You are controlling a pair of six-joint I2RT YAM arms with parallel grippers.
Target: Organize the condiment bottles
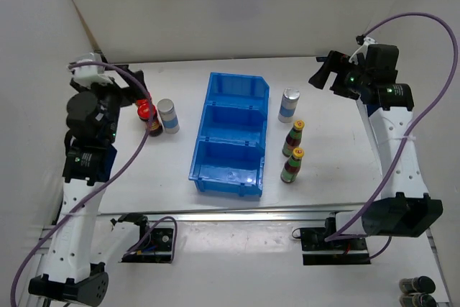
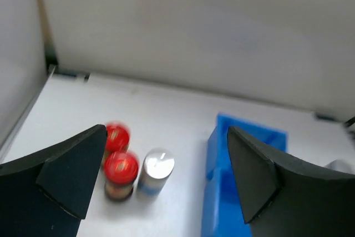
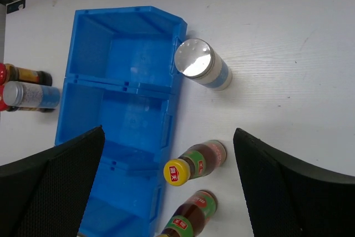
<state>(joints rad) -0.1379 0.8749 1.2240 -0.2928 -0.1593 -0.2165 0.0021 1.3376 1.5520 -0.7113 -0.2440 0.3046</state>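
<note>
Your left tool (image 2: 166, 134) and right tool (image 3: 168, 132) both gape empty. On the surface (image 1: 345, 163), the red bottle (image 1: 147, 115) and silver bottle (image 1: 167, 115) stand left of the bin (image 1: 237, 77); the second silver bottle (image 1: 289, 104) and yellow bottles (image 1: 294, 138) (image 1: 291, 164) stand right.

Glossy plastic bin (image 1: 228, 165) — shiny bottle cap (image 3: 193, 58)

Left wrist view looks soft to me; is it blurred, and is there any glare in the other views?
Left wrist: yes, blurred throughout, with the red caps and blue bin smeared. Right wrist: sharp, though the lid of the silver-capped bottle throws bright glare. Top external: sharp, evenly lit, soft shadows, a faint sheen on the bin's nearest compartment floor.
</note>
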